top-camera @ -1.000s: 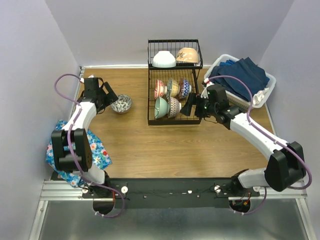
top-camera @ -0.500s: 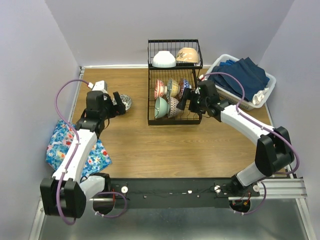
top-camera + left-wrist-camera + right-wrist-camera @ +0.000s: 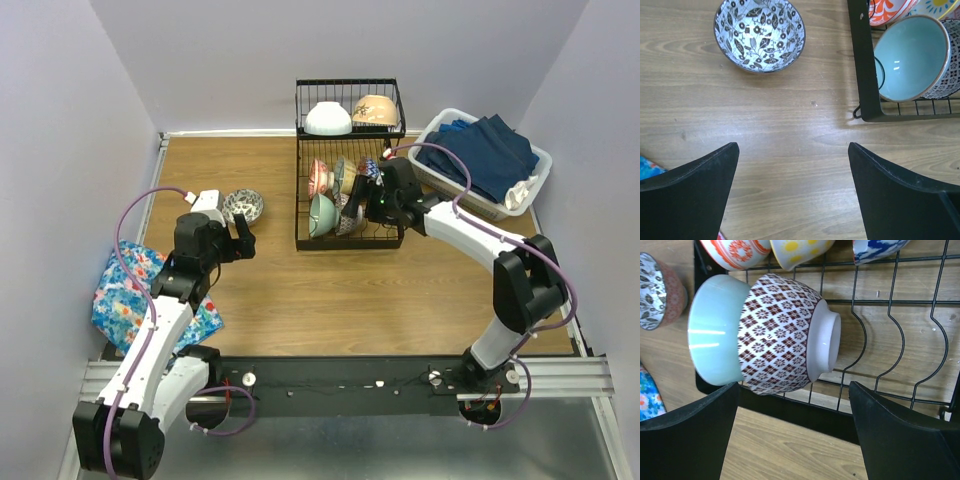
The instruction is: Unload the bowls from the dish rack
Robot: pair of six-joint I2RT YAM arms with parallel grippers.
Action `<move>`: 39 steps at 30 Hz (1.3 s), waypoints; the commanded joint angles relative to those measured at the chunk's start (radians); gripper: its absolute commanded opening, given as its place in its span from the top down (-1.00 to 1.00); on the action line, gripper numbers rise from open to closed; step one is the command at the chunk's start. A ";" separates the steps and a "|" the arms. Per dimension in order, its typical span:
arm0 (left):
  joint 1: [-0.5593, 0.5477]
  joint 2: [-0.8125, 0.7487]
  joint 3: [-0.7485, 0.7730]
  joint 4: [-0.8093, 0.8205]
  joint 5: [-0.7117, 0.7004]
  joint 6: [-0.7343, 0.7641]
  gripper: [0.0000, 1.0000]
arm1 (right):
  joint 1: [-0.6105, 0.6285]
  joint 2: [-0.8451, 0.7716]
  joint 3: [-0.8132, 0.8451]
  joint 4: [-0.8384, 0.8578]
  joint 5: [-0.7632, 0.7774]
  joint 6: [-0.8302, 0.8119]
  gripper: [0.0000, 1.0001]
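Wooden table (image 3: 330,290), one black dish rack (image 3: 298,190), eight bowls (image 3: 328,119), two pincers, both spread wide and holding nothing.
Seven bowls sit in the rack, two up top and five below; the brown-patterned bowl (image 3: 777,332) lies just ahead of the right pincer (image 3: 793,385), and one leaf-patterned bowl (image 3: 760,34) stands on the table ahead-left of the left pincer (image 3: 792,145).

— What do the arms look like?
— The left arm (image 3: 160,315) and right arm (image 3: 465,232) have smooth white shells with black joints. A purple cable (image 3: 128,212) loops along each.
— And the fingers (image 3: 685,195)?
— Matte black, broad wedges tapering to points.
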State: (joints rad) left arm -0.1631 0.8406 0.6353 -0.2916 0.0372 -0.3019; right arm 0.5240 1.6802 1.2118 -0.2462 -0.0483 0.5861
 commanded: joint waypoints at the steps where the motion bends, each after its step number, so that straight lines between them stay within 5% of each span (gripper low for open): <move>1: -0.007 -0.031 -0.005 0.049 -0.016 0.037 -0.98 | 0.008 0.047 0.040 0.021 0.025 0.012 -0.94; 39: -0.081 -0.044 -0.019 0.083 -0.066 0.053 -0.98 | 0.027 0.062 0.124 -0.031 -0.019 -0.023 -0.91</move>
State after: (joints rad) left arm -0.2340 0.8112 0.6292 -0.2310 -0.0086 -0.2581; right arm 0.5434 1.7790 1.2968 -0.2337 -0.0750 0.5758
